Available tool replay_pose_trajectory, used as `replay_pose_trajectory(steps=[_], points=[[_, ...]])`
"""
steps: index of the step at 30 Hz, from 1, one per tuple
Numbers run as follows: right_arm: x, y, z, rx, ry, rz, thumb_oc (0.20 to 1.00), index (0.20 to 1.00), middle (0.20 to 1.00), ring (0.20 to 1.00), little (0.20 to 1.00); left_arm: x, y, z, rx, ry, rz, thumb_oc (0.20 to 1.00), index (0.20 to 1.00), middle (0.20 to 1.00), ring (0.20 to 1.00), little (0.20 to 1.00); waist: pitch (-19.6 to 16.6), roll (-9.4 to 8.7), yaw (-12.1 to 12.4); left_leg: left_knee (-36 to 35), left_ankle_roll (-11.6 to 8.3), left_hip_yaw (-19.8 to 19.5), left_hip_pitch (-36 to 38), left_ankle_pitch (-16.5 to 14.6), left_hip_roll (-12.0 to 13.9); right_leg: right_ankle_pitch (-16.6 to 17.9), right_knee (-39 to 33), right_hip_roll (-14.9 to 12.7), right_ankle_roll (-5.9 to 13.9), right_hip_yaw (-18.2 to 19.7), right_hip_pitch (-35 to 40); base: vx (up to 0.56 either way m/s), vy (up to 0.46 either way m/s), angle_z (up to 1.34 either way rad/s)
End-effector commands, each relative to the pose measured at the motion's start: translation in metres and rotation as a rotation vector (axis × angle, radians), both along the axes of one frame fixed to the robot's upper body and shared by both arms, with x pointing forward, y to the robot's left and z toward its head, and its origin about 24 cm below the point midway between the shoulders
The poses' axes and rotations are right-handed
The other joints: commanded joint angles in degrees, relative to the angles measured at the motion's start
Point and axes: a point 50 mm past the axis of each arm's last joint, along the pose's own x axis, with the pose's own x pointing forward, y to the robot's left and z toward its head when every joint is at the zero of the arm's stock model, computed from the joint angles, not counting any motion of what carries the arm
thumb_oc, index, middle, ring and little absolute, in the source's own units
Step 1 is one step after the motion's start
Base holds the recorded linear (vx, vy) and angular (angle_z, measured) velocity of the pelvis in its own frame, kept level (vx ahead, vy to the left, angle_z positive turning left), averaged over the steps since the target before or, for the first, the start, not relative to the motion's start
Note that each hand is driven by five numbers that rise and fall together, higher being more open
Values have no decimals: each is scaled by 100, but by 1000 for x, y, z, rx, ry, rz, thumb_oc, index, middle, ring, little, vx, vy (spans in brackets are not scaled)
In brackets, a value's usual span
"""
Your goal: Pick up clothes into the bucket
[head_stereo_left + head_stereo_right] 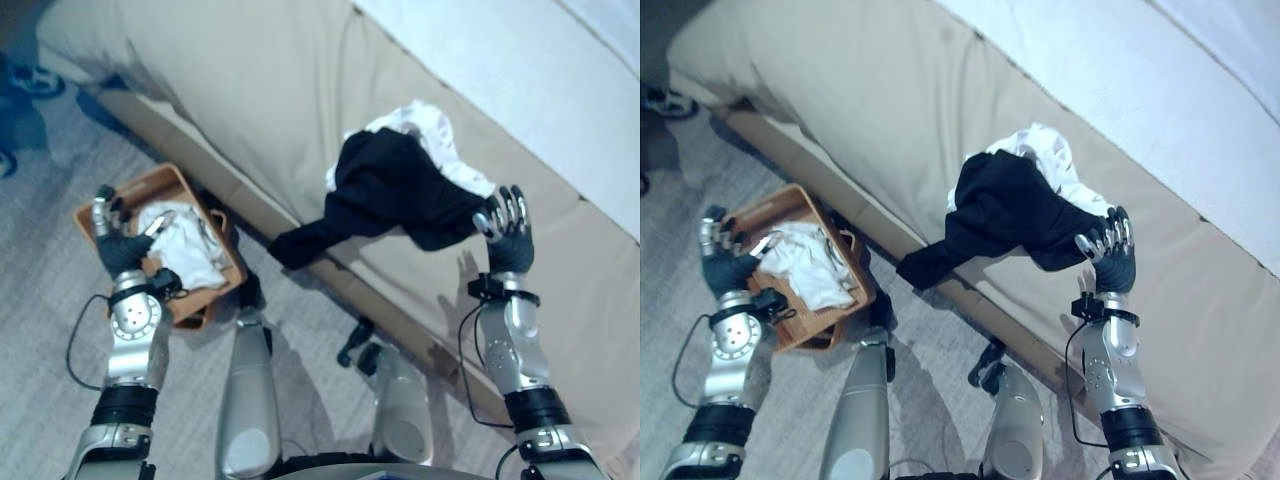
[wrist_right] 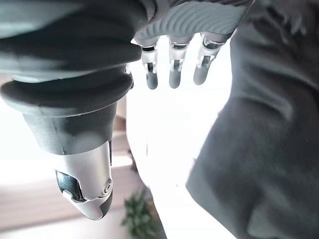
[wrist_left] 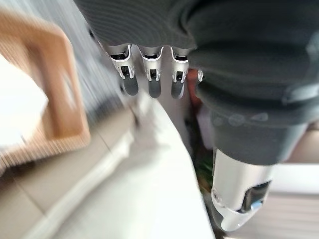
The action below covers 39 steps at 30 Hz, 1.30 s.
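A black garment (image 1: 395,195) lies bunched on the beige bed cover (image 1: 270,90), one sleeve hanging over the front edge, with a white garment (image 1: 425,130) under its far side. My right hand (image 1: 505,228) is open with straight fingers, right beside the black garment's near right edge (image 2: 269,129). On the floor at the left stands a brown basket (image 1: 105,205) holding white clothes (image 1: 185,250). My left hand (image 1: 118,235) hovers open over the basket's near left corner (image 3: 55,99), holding nothing.
The bed's front edge (image 1: 250,200) runs diagonally between basket and garments. A white cover (image 1: 520,70) lies across the far part of the bed. Grey carpet (image 1: 40,290) surrounds the basket. Someone's shoe (image 1: 35,80) shows at the far left.
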Motion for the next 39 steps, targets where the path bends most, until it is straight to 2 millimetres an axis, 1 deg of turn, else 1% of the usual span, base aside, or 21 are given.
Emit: replay_pose_trajectory(steps=[1, 2, 3, 4, 8, 11, 13, 14, 16, 17, 19, 21, 23, 24, 26, 27, 30, 33, 36, 38, 39], points=[[-5, -10, 6, -145, 8, -24, 1000, 1000, 1000, 1000, 1000, -2, -14, 3, 25, -53, -104, 1000, 1000, 1000, 1000, 1000, -375, 208, -179, -86, 145, 75, 504, -448, 199, 1175, -613, -163, 435, -46, 11, -42, -67, -40], [-2, -5, 1, -221, 53, 2, 1000, 1000, 1000, 1000, 1000, 0, -23, -3, 11, -34, -171, 1000, 1000, 1000, 1000, 1000, -448, 227, -269, -232, 155, 167, 701, -252, 243, 1270, -841, -95, 296, -35, 211, 17, -83, -30], [-2, -5, 1, -222, 55, 3, 1000, 1000, 1000, 1000, 1000, -1, -23, -3, 10, -32, -169, 1000, 1000, 1000, 1000, 1000, -452, 241, -266, -230, 105, 125, 788, -391, 274, 1155, -788, -58, 388, 50, 258, -36, -87, -28], [1, 3, 0, -315, 86, 39, 1000, 1000, 1000, 1000, 1000, -1, -32, -11, -16, -9, -223, 1000, 1000, 1000, 1000, 1000, -563, 267, -373, -415, 112, 249, 978, -188, 352, 1243, -1033, 60, 252, 75, 401, 23, -55, -26], [6, 10, 4, -423, 91, 76, 1000, 1000, 1000, 1000, 1000, -3, -44, -21, -65, 11, -289, 1000, 1000, 1000, 1000, 1000, -734, 361, -479, -615, 42, 387, 1301, -137, 509, 1193, -1149, 235, 197, 272, 496, 9, -76, -35], [8, 18, 3, -480, 102, 120, 1000, 1000, 1000, 1000, 1000, -9, -52, -32, -94, 43, -348, 1000, 1000, 1000, 1000, 1000, -868, 390, -549, -334, -32, 485, 1436, -213, 710, 1016, -1200, 443, 80, 531, 691, 54, -136, -35], [13, 25, 6, -532, 99, 144, 1000, 1000, 1000, 1000, 1000, -14, -56, -36, -98, 60, -377, 1000, 1000, 1000, 1000, 1000, -760, 391, -416, 370, -53, 233, 1472, -273, 695, 896, -1146, 650, -52, 851, 845, 52, -85, -72], [15, 27, 6, -546, 104, 149, 1000, 1000, 1000, 1000, 1000, -15, -59, -38, -120, 60, -395, 1000, 1000, 1000, 1000, 1000, -732, 413, -349, 324, -96, 80, 1497, -147, 661, 853, -1177, 701, -59, 912, 911, 50, -7, -113], [20, 30, 5, -551, 116, 143, 1000, 1000, 1000, 1000, 1000, -18, -64, -45, -134, 90, -417, 1000, 1000, 1000, 1000, 1000, -751, 512, -193, -203, -177, -379, 1334, 37, 509, 780, -1193, 749, 2, 1049, 1001, 156, 105, -82], [27, 37, 12, -572, 92, 149, 1000, 1000, 1000, 1000, 1000, -21, -66, -50, -156, 102, -415, 1000, 1000, 1000, 1000, 1000, -780, 642, -111, -610, -234, -773, 1200, 240, 338, 805, -1186, 862, 62, 1223, 980, 170, 122, -29], [32, 40, 15, -590, 86, 149, 1000, 1000, 1000, 1000, 1000, -23, -66, -52, -157, 108, -411, 1000, 1000, 1000, 1000, 1000, -770, 698, -55, -703, -278, -854, 1149, 322, 285, 810, -1115, 890, 95, 1350, 935, 99, 114, -44], [42, 51, 25, -661, 57, 159, 1000, 1000, 1000, 1000, 1000, -26, -63, -53, -175, 103, -398, 1000, 1000, 1000, 1000, 1000, -754, 800, 5, -689, -247, -728, 1112, 208, 287, 753, -904, 864, 151, 1565, 773, 62, 201, -118], [53, 62, 39, -738, 18, 163, 1000, 1000, 1000, 1000, 1000, -26, -63, -50, -185, 84, -403, 1000, 1000, 1000, 1000, 1000, -653, 853, 56, -474, -140, -556, 1074, 56, 222, 852, -666, 650, 239, 1726, 516, -39, 276, -163], [61, 65, 55, -785, -23, 128, 1000, 1000, 1000, 1000, 1000, -23, -63, -45, -159, 70, -402, 1000, 1000, 1000, 1000, 1000, -472, 812, 49, -208, -45, -296, 880, -42, 115, 915, -630, 457, 275, 1844, 294, -86, 196, -119], [65, 68, 62, -809, -42, 111, 1000, 1000, 1000, 1000, 1000, -21, -64, -41, -137, 56, -403, 1000, 1000, 1000, 1000, 1000, -372, 802, 65, -121, 1, -181, 791, -72, 60, 952, -618, 359, 291, 1879, 189, -96, 156, -65], [73, 68, 75, -862, -60, 62, 1000, 1000, 1000, 1000, 1000, -19, -67, -37, -134, 38, -410, 1000, 1000, 1000, 1000, 1000, -224, 805, 62, -95, 44, -70, 680, -100, -8, 1062, -708, 252, 330, 1884, 67, -92, 142, -24], [83, 65, 94, -933, -90, -6, 1000, 1000, 1000, 1000, 1000, -15, -69, -26, -132, -7, -412, 1000, 1000, 1000, 1000, 1000, -22, 794, 69, -12, 92, 21, 407, -95, -51, 1228, -825, 166, 362, 1895, -208, -114, 110, -8], [87, 63, 104, -997, -103, -48, 1000, 1000, 1000, 1000, 1000, -13, -71, -20, -130, -32, -413, 1000, 1000, 1000, 1000, 1000, 75, 777, 65, 38, 107, 31, 240, -99, -72, 1276, -857, 102, 372, 1851, -337, -18, 15, -9], [88, 63, 105, -998, -104, -49, 1000, 1000, 1000, 1000, 1000, -13, -71, -20, -130, -33, -412, 1000, 1000, 1000, 1000, 1000, 71, 777, 61, 45, 108, 29, 225, -99, -74, 1275, -852, 100, 373, 1850, -350, -13, 8, 1], [97, 49, 137, -1092, -146, -185, 1000, 1000, 1000, 1000, 1000, -8, -81, -3, -70, -87, -428, 1000, 1000, 1000, 1000, 1000, 151, 718, 108, 300, 85, -40, -540, -97, -145, 1286, -681, 19, 366, 1746, -961, -53, 19, 0], [97, 49, 138, -1092, -148, -186, 1000, 1000, 1000, 1000, 1000, -8, -82, -3, -70, -89, -427, 1000, 1000, 1000, 1000, 1000, 151, 718, 106, 313, 86, -41, -561, -100, -146, 1283, -668, 18, 365, 1750, -983, -16, 6, 12]])
